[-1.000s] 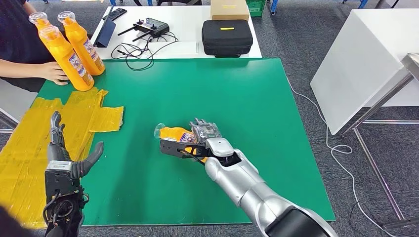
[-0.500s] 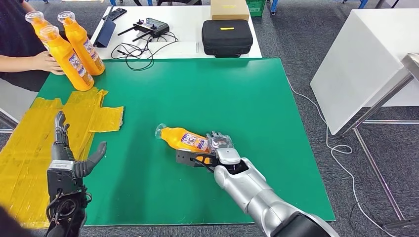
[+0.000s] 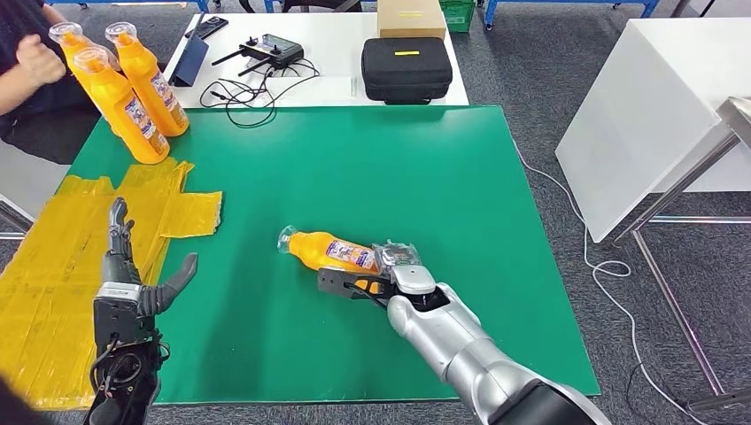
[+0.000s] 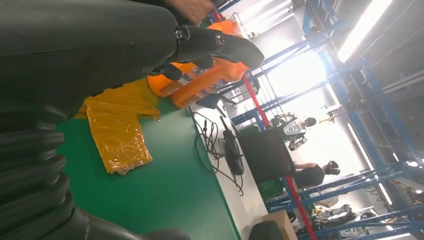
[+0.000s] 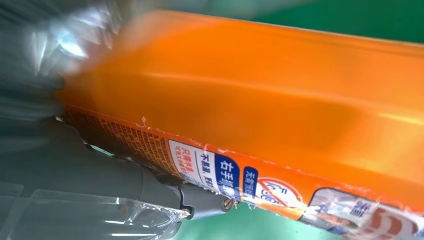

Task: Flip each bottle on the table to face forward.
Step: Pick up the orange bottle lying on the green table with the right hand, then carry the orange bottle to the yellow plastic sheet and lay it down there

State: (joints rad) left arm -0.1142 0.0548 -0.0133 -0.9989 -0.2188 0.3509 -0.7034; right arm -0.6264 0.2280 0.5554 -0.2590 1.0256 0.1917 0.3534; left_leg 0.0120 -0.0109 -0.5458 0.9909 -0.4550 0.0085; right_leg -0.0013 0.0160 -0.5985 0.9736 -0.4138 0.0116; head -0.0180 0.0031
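Observation:
An orange bottle lies on its side on the green table, clear cap pointing left, its label facing up. My right hand is at its base end, fingers over the bottle and thumb along its near side. In the right wrist view the fingers press against the labelled side of the orange bottle. Three more orange bottles stand upright at the table's back left corner; the left wrist view has these bottles beyond my left hand. That left hand hovers with fingers spread and holds nothing.
A yellow plastic sheet covers the table's left part. A person's hand is raised behind the upright bottles. Behind the green table, a white table carries a controller with cables and a black case. A white cabinet stands right.
My right hand slid back from the bottle's middle to its base end, and the bottle now lies label up. The person's hand left the upright bottles and rose. My left hand moved slightly to the right.

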